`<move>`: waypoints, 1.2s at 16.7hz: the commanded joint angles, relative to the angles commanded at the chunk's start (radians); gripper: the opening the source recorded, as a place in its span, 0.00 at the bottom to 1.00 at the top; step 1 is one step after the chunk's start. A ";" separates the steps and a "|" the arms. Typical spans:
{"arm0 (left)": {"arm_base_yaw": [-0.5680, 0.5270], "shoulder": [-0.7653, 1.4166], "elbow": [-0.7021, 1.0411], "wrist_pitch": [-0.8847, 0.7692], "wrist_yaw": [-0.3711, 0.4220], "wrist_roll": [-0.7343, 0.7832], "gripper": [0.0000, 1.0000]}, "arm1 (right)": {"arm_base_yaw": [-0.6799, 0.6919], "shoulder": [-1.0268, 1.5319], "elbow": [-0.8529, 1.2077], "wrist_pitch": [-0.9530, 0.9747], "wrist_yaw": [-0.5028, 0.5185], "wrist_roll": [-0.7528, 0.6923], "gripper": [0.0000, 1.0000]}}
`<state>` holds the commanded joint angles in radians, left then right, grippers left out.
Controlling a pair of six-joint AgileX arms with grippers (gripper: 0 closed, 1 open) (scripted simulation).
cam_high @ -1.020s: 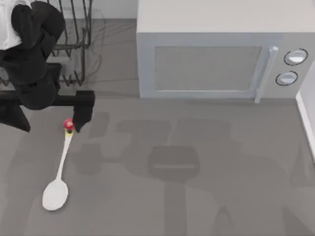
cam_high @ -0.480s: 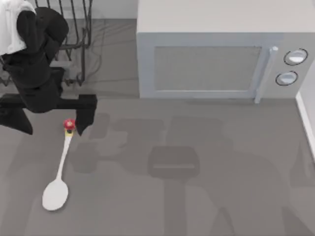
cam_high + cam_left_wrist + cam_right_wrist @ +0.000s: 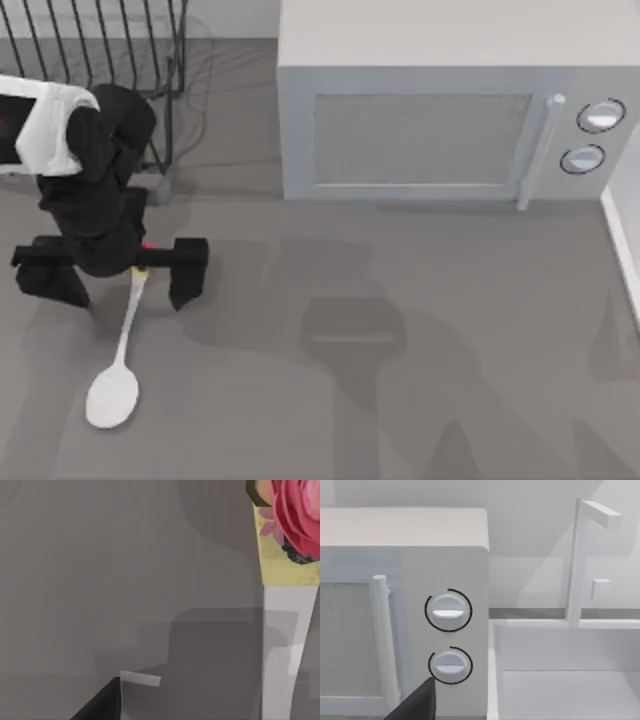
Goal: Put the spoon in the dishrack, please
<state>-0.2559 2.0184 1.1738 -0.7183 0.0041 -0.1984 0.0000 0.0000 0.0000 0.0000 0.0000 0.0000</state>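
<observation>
Since a second ago, the left gripper is coming down and forward over the spoon, its jaws spread wide and holding nothing. One finger is standing right of the handle, the other left, with the red-and-yellow knob lying between them. Its white bowl is resting on the table, well short of the dishrack.

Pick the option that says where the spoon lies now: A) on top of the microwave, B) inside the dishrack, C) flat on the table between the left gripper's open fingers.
C: the spoon lies on the table, its handle between the left gripper's spread fingers.
</observation>
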 joint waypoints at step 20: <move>0.000 0.006 -0.006 0.010 0.000 0.000 0.00 | 0.000 0.000 0.000 0.000 0.000 0.000 1.00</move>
<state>-0.2560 2.0241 1.1676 -0.7086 0.0041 -0.1984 0.0000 0.0000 0.0000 0.0000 0.0000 0.0000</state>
